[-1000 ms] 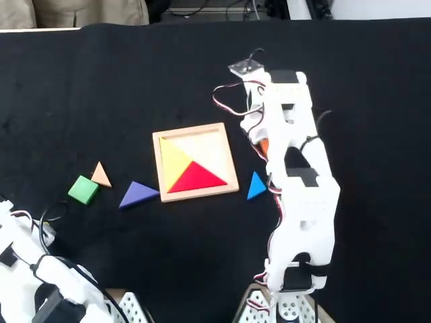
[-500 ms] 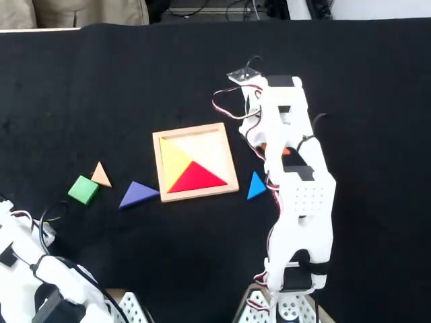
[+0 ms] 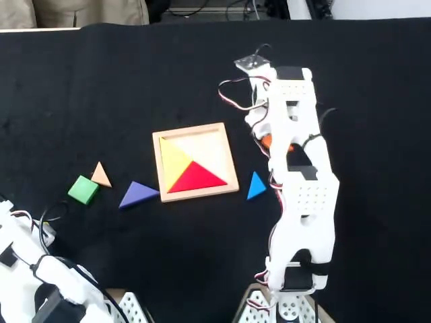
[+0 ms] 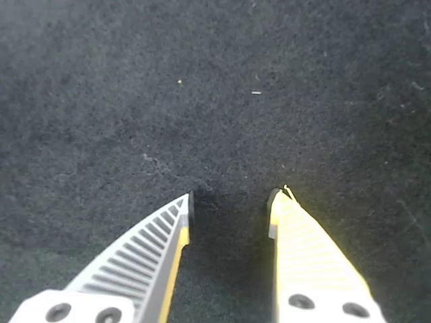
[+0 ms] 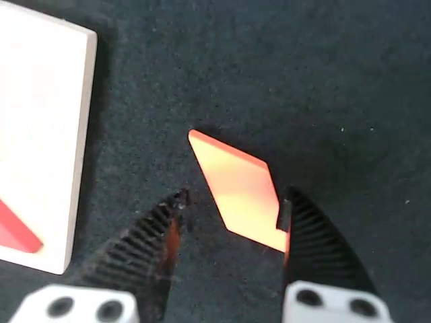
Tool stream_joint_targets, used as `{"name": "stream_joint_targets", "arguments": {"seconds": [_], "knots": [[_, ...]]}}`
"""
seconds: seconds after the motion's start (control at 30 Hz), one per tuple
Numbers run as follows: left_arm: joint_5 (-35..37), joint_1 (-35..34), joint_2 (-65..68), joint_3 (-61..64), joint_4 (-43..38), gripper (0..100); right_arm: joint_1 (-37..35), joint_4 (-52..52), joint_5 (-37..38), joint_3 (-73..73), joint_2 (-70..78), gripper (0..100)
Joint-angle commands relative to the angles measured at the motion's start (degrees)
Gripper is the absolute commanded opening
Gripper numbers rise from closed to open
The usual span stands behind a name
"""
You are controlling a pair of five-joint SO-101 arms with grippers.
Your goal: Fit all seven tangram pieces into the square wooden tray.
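The square wooden tray (image 3: 232,156) lies mid-table and holds a yellow triangle (image 3: 174,160) and a red triangle (image 3: 196,176). An orange parallelogram (image 5: 236,192) lies flat on the black cloth just right of the tray (image 5: 40,121). My right gripper (image 5: 234,202) is open, one finger on each side of the parallelogram. In the high view a bit of the orange piece (image 3: 265,141) shows under the right arm (image 3: 300,188). A blue triangle (image 3: 256,185) lies beside the tray's right edge. My left gripper (image 4: 232,202) is open over bare cloth.
Left of the tray lie a purple triangle (image 3: 138,194), a small peach triangle (image 3: 101,175) and a green square (image 3: 83,189). The left arm (image 3: 34,276) sits at the near left corner. The far strip of the cloth left of the right arm is bare.
The right arm's wrist swayed a little left, then back right and slightly farther away. The pieces and the left arm kept still.
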Motion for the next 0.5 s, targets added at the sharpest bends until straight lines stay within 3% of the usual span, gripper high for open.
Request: {"name": "stream_joint_targets", "arguments": {"seconds": [0.0, 0.47], "knots": [[0.18, -0.31, 0.09, -0.13, -0.88, 20, 0.44, -0.62, 0.53, 0.75, -0.22, 20.9], [0.18, -0.31, 0.09, -0.13, -0.88, 20, 0.26, -9.32, 0.18, 9.63, -0.22, 17.2]]}}
